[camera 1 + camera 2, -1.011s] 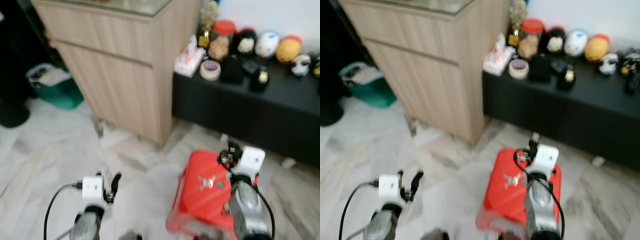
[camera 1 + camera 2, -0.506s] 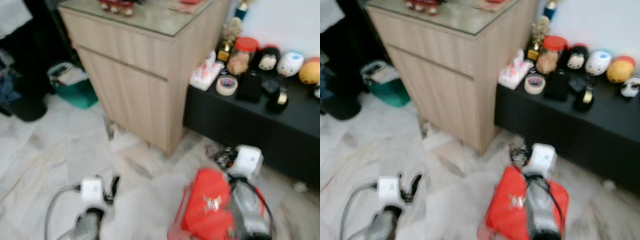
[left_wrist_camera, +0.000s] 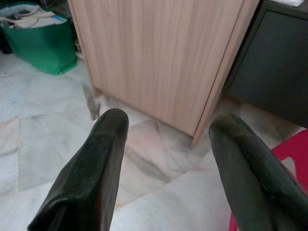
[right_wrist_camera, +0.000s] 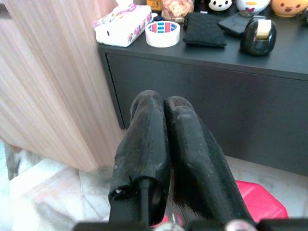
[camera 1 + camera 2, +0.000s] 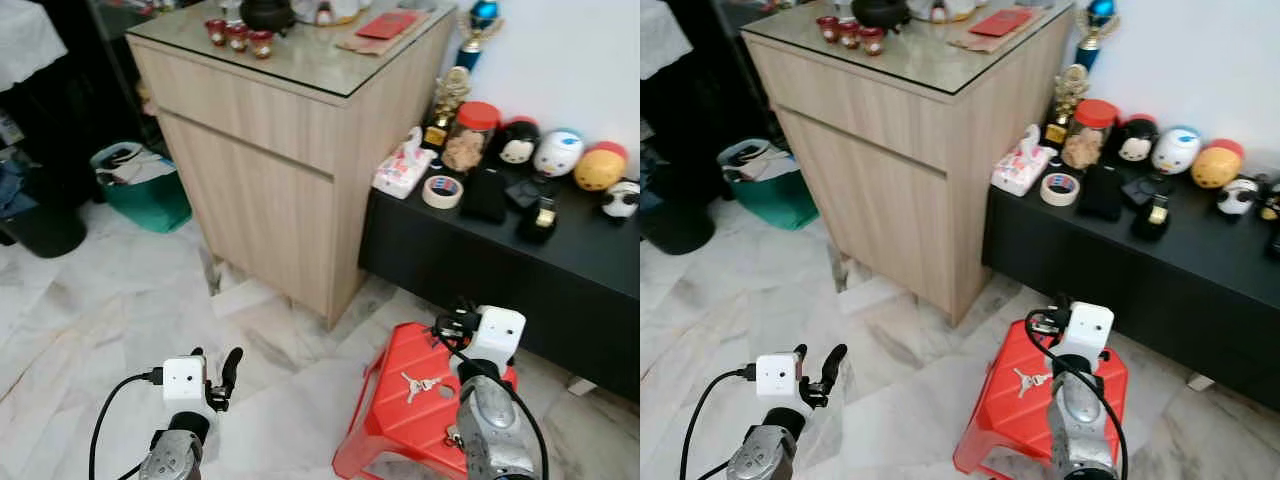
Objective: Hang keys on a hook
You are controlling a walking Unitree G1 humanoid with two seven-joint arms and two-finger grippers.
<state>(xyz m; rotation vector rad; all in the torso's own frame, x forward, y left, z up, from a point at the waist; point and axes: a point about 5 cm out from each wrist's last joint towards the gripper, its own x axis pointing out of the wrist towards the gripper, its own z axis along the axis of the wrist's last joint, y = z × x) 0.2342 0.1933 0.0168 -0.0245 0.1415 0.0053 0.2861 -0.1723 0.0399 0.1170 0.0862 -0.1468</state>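
Over on the left there's a green bin [image 5: 140,190] sitting on the marble floor [image 5: 90,310], next to a tall wood cabinet [image 5: 290,150] with little red cups [image 5: 238,32] and a red envelope [image 5: 388,24] on its glass top. The left gripper [image 3: 166,130] is held low over the floor with its two black fingers [image 3: 96,159] spread wide apart, nothing between them, pointing at the foot of the cabinet. Moving right, a red stool [image 5: 405,405] stands on the floor just in front of a low black bench [image 5: 500,240], and the keys [image 5: 421,383] are lying flat on top of the stool, nobody holding them. The right gripper [image 4: 166,120] is up right beside the stool's far edge, fingers pressed together with no gap and nothing in them, aimed at the bench front. On the bench there's a tissue pack [image 5: 402,168], a tape roll [image 5: 441,191], a red-lidded jar [image 5: 467,135], a black pouch [image 5: 487,194] and a row of round toys [image 5: 560,155] along the white wall.
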